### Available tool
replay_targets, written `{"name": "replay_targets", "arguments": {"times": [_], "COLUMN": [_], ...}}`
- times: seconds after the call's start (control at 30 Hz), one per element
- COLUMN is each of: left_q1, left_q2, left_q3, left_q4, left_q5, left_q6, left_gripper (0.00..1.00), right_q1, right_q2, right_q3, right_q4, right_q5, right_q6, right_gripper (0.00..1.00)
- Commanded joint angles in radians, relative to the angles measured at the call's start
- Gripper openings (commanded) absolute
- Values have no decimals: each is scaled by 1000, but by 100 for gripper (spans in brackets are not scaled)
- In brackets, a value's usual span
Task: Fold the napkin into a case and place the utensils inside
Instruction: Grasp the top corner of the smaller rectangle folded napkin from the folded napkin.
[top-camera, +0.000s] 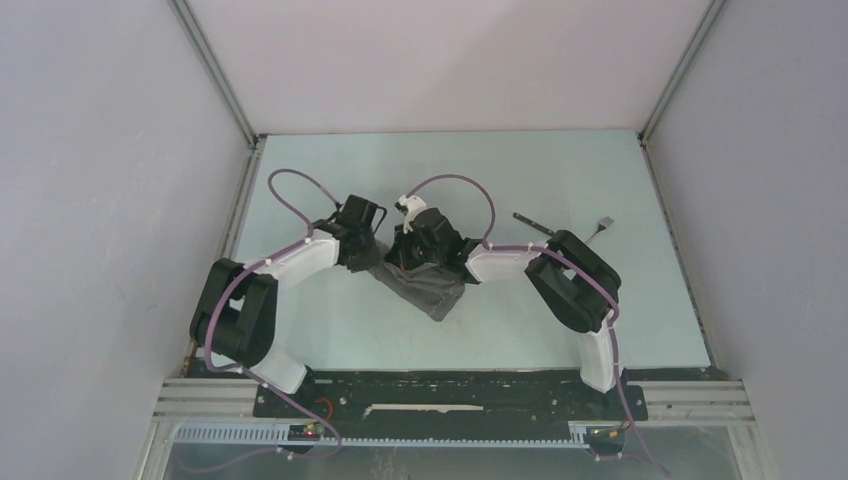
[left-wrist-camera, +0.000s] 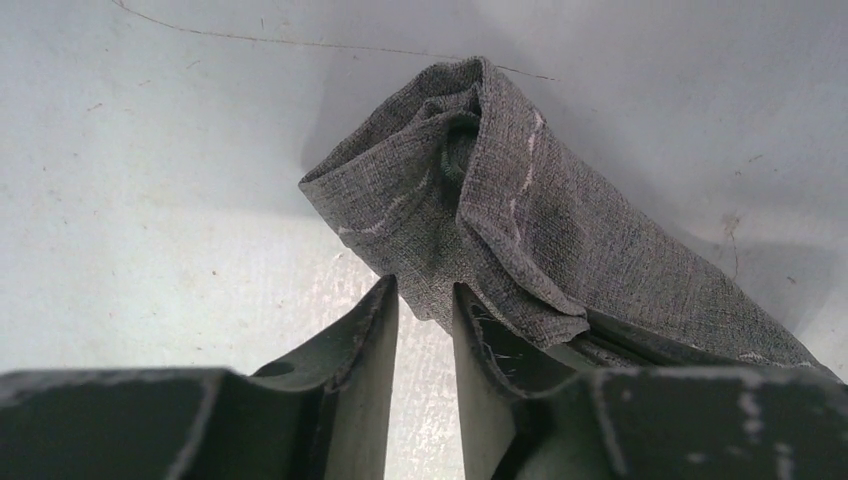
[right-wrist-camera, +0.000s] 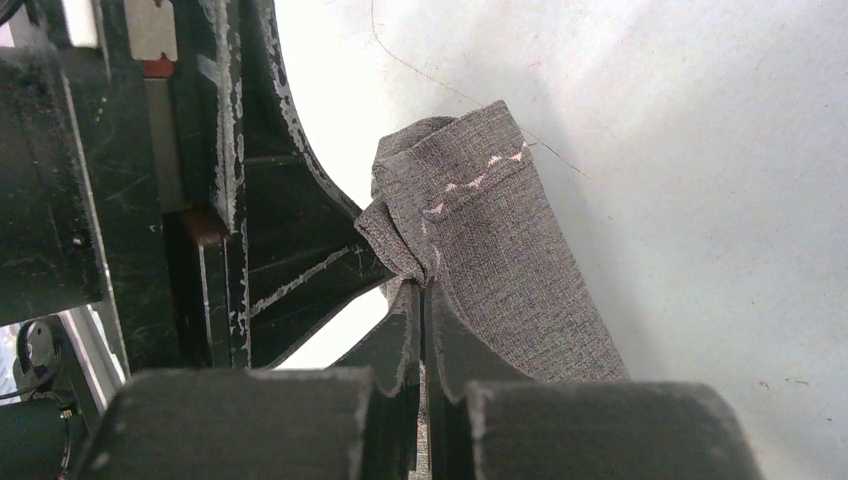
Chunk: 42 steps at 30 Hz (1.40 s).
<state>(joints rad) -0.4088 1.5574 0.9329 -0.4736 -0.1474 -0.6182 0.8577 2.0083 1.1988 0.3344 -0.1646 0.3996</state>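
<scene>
A: Where's the folded napkin (top-camera: 435, 295)?
B: On the surface (top-camera: 520, 170); knife (top-camera: 532, 223) and fork (top-camera: 604, 224) lie well right of it.
A: Who holds it?
B: Right claw (right-wrist-camera: 425, 285) pinches its edge — left claw (left-wrist-camera: 425, 290) partly spread, tips touching it.

A grey woven texture is shown by the napkin (top-camera: 428, 292), crossed by pale stitched lines. The table (top-camera: 560, 170) is coloured pale blue-green. White links and black joints are seen on the left arm (top-camera: 300, 262) and right arm (top-camera: 497, 264), with purple cables (top-camera: 452, 178). The knife (top-camera: 530, 222) is dark; the fork (top-camera: 604, 225) is silvery.
</scene>
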Motion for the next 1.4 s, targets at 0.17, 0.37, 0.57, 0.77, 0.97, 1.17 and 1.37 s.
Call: {"name": "replay_targets", "arguments": {"times": [0.17,0.37,0.57,0.77,0.97,1.17,1.37], "left_q1": [9,12,15,16,16,25,59], "left_q2": [27,47,51,55,69,-10,-100], "left_q3": [55,76,78,67,70,25,-107], "left_q4": [7,-6,-7,-6,-4,31,176], "left_q5": [-39,-49,-54,-47,-44,-45,24], "left_q6": [23,29,29,30,31,20,-6], "left_gripper": [30,30,19,24,18,0,0], "right_q1": [2,5,13,18,18,23,40], "right_q2": [-40,-36,-30,-28,-26,-16,32], "right_q3": [-2,-2,-2,-2,-2,-9,-47], "right_q4": [32,43,48,60,59,54,177], "right_q5": [-8,-15,-16,-20,-24,-30,-70], "right_q6": [10,27,56,69,69,110,284], "right_gripper": [0,0,0,0,0,0,0]}}
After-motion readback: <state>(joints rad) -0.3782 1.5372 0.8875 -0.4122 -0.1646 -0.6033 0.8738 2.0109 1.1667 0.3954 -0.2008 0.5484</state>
